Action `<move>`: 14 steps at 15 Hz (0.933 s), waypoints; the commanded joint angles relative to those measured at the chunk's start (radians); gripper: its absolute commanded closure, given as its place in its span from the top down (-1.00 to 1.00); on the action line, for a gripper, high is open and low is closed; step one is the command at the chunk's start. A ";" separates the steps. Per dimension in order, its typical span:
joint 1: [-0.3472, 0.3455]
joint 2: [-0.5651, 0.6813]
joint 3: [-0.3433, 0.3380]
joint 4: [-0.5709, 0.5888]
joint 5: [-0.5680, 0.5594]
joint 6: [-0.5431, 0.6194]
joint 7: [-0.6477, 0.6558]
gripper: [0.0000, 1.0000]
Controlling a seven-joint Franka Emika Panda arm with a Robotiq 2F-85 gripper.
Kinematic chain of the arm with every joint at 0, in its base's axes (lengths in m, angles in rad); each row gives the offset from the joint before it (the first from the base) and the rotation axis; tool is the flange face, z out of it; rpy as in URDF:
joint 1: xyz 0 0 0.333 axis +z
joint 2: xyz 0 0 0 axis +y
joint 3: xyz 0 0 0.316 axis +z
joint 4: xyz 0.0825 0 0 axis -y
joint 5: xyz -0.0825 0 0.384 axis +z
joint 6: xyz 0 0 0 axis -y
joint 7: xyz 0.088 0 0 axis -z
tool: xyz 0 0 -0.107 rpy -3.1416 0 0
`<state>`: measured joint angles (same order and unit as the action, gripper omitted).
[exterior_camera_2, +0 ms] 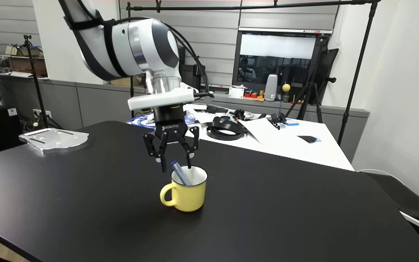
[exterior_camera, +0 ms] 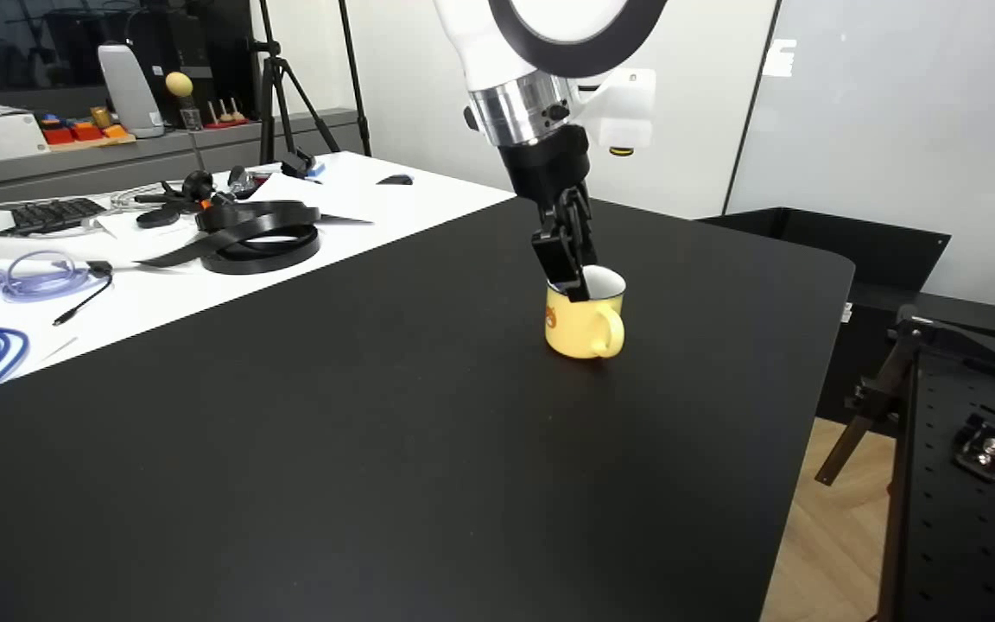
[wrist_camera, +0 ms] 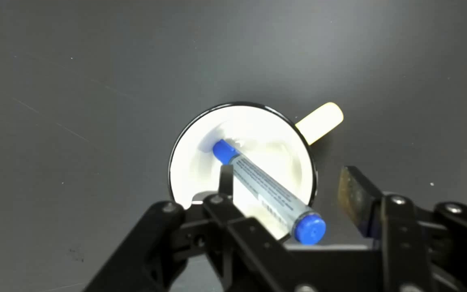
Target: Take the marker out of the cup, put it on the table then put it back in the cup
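Note:
The yellow cup (exterior_camera: 573,333) stands upright on the black table (exterior_camera: 333,449); it also shows in an exterior view (exterior_camera_2: 191,198) and the wrist view (wrist_camera: 258,121). The marker (exterior_camera_2: 181,174) leans inside the cup, its blue end above the rim. In the wrist view the marker (wrist_camera: 268,188) lies diagonally across the cup's white inside. My gripper (exterior_camera_2: 176,167) is open just above the cup, its fingers on either side of the marker's upper end. In the wrist view the gripper (wrist_camera: 292,188) holds nothing. In an exterior view the gripper (exterior_camera: 573,283) mostly hides the marker.
A white table (exterior_camera: 411,203) with cables and black straps (exterior_camera: 269,233) adjoins the black table. A silver metal plate (exterior_camera_2: 55,140) lies on the black table's far side. A black perforated bench (exterior_camera: 964,518) stands beyond the black table's edge.

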<state>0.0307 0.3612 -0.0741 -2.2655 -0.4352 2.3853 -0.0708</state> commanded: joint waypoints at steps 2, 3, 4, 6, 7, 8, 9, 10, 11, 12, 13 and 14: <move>0.008 0.010 0.002 0.018 -0.024 -0.009 -0.002 -0.43; 0.010 0.009 0.001 0.018 -0.027 -0.010 -0.002 -0.54; 0.011 0.006 0.001 0.017 -0.031 -0.009 -0.002 -0.70; 0.013 -0.001 -0.001 0.013 -0.041 -0.005 0.000 -0.94; 0.013 -0.002 -0.002 0.013 -0.043 -0.003 -0.001 -0.99; 0.012 -0.003 -0.003 0.013 -0.045 -0.002 -0.002 -1.00; 0.011 -0.004 -0.002 0.012 -0.045 -0.001 -0.004 -1.00; 0.011 -0.007 -0.002 0.011 -0.047 0.000 -0.007 -1.00; 0.013 -0.009 -0.002 0.010 -0.052 0.000 -0.005 -0.63; 0.016 -0.013 -0.002 0.010 -0.063 0.000 -0.006 -0.45; 0.018 -0.017 -0.002 0.010 -0.071 0.002 -0.004 -0.34; 0.021 -0.022 0.000 0.011 -0.076 0.005 -0.003 -0.22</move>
<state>0.0423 0.3606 -0.0727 -2.2600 -0.4805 2.3930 -0.0785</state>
